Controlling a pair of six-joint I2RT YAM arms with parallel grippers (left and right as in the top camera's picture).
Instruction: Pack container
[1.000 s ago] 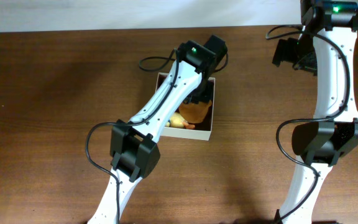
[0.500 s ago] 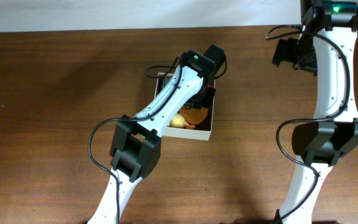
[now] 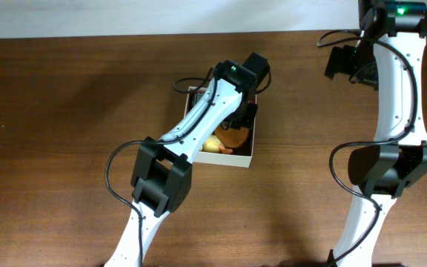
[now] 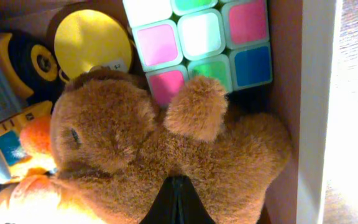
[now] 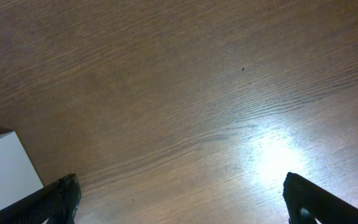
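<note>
i see the left gripper (image 4: 176, 184), jaws pressed together, on the teddy bear (image 4: 129, 146) in the container (image 4: 316, 93), and the right gripper (image 5: 180, 194), jaws spread, over the desk (image 5: 197, 93).

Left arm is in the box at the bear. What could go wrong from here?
The left tool, shut, touches the teddy bear; its fur may snag and lift out on retreat. The bear sits tight against the puzzle cube and container wall, so pushing harder could shove the container.
</note>
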